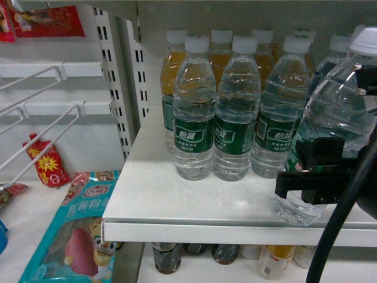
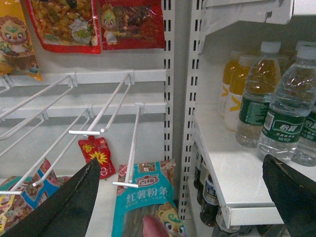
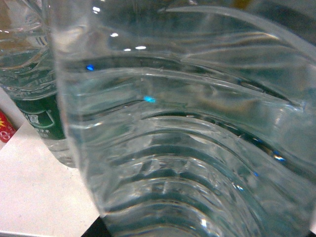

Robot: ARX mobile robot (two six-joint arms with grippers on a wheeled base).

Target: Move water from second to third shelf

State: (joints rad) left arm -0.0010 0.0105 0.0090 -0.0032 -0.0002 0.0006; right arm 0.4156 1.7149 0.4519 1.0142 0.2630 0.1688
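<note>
The right gripper (image 1: 309, 177) is pinching the water bottle (image 1: 336, 118) around its labelled waist, at the front right of the white shelf (image 1: 177, 206). The bottle leans slightly, its base apparently at or just over the shelf's front edge; whether it rests there cannot be told. The right wrist view is filled by the ribbed clear wall, so the hold is close. The step in hand looks like carrying. The next move calls for keeping the bottle clear of the row of green-labelled water bottles (image 1: 235, 106) behind it. The left gripper (image 2: 177, 197) hangs spread, left of the shelf.
</note>
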